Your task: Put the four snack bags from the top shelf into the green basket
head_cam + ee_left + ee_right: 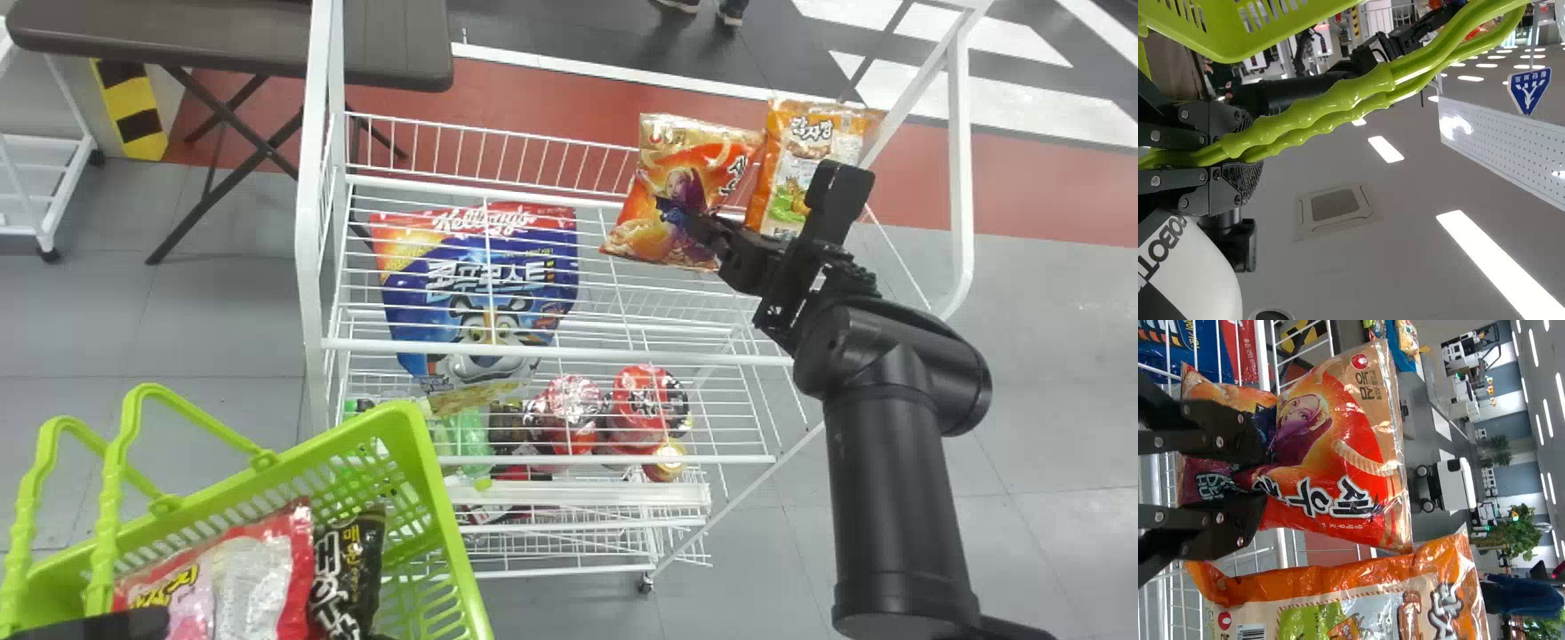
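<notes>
And it's the right gripper (1263, 475) on the job, its fingers nearly together with what looks like a fold of the red-orange snack bag (680, 187) nipped between them, right on the printed face! The bag is at the back right of the top shelf, its long axis leaning slightly as it runs away from the robot, and those fingers come at it across that length from the right arm's side. Here's the tight bit: the orange-and-cream snack bag (813, 164) is just beside it on the right, edges all but touching, so straight up looks the call, then left, or the neighbour may get dragged along. Left of the bag there's open room above the wire mesh, but the white front rail (560, 353) and the left post (311, 222) need clearing on the way. Down at front left, the left gripper (1248, 150) has its fingers closed around the handles of the green basket (433, 467); a red bag (267, 569) and a black bag (348, 569) are inside, with more room toward the shelf end. Two in, two to go!
</notes>
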`<action>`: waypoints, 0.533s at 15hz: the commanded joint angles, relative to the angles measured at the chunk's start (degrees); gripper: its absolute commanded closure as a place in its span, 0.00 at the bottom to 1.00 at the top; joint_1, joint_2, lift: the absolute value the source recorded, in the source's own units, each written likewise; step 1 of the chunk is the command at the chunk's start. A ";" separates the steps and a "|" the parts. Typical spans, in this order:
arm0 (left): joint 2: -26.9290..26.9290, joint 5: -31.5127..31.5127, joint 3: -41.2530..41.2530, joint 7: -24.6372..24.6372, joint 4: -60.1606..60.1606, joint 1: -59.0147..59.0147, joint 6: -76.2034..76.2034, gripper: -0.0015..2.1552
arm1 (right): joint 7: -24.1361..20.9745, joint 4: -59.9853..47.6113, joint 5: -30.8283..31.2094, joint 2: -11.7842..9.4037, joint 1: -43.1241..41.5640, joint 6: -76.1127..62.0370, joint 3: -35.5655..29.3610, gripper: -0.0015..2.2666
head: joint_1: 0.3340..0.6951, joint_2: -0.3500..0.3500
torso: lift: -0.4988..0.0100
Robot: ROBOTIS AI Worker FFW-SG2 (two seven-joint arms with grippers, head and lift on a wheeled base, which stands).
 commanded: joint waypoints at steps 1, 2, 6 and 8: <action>0.00 -0.04 0.58 -0.57 0.09 0.50 0.00 1.00 | 0.03 -7.39 -4.74 -0.01 4.27 0.52 -0.42 0.99 | 1.00 0.09 | 0.98; 0.00 -0.04 0.76 -0.57 0.09 0.59 -0.18 1.00 | 0.03 -12.40 -7.11 -0.01 6.73 1.57 -1.12 0.99 | 1.00 0.10 | 0.98; -0.62 -2.33 1.02 -0.57 0.09 0.59 -1.58 1.00 | -0.15 -33.32 -17.22 0.16 19.29 8.78 -2.97 0.99 | 1.00 0.11 | 0.98; -1.32 -5.14 1.20 -0.57 0.09 0.15 -2.99 1.00 | -0.32 -44.74 -23.63 0.60 27.47 12.82 -3.93 0.99 | 1.00 0.13 | 0.98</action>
